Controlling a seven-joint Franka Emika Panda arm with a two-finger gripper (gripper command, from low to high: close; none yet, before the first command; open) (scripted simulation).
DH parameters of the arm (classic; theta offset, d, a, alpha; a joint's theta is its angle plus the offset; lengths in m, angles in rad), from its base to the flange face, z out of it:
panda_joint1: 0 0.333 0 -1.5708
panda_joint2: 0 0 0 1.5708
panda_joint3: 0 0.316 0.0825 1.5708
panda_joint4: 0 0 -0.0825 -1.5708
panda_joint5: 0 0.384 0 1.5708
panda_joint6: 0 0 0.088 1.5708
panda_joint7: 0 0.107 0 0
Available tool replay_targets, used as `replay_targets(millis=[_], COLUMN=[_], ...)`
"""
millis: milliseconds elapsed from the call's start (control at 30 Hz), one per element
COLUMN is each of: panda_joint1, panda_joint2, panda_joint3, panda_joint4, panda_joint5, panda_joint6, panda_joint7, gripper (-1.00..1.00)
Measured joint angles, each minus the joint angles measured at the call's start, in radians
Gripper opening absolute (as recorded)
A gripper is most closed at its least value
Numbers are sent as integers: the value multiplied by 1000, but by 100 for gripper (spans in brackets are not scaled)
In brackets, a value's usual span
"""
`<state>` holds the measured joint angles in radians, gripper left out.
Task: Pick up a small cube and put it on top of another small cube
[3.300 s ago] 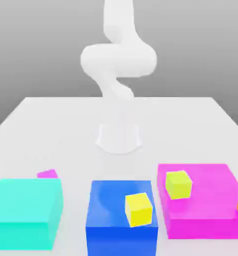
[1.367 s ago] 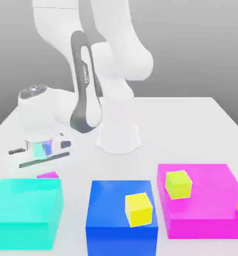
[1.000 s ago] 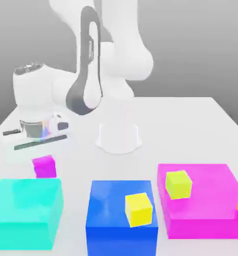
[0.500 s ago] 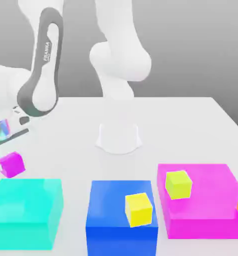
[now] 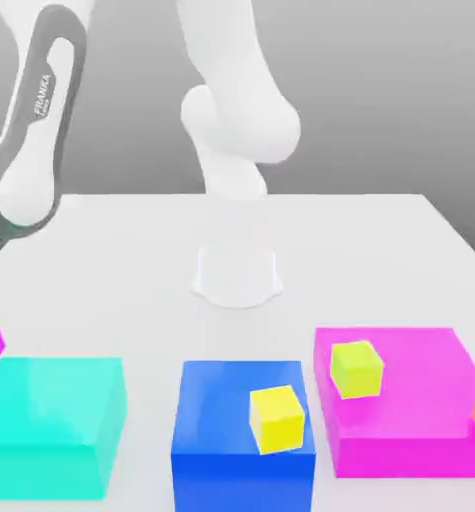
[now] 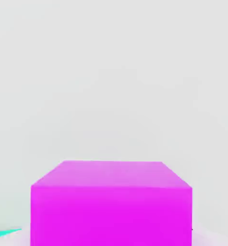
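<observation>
Exterior view: white table [image 5: 381, 250] bearing coloured blocks before a grey backdrop [image 5: 401, 90].

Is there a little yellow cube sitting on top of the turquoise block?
No. The turquoise block has a bare top; the two yellow cubes sit on the blue block and the big pink block.

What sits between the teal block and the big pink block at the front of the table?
In the exterior view, a blue block with a yellow cube on top sits between the teal block and the big pink block.
</observation>
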<state>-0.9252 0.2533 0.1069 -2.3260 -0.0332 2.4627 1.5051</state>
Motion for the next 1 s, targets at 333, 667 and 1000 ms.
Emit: replay_targets(millis=[333,667,1000], panda_joint1=[133,364,491], panda_joint2=[-95,-254,-288], panda_joint3=[175,315,412], panda_joint4=[8,-32,-125], panda_joint5=[112,160,57], panda_joint6=[-82,-142,-41], panda_joint7=[12,192,492], gripper=[-100,-100,-100])
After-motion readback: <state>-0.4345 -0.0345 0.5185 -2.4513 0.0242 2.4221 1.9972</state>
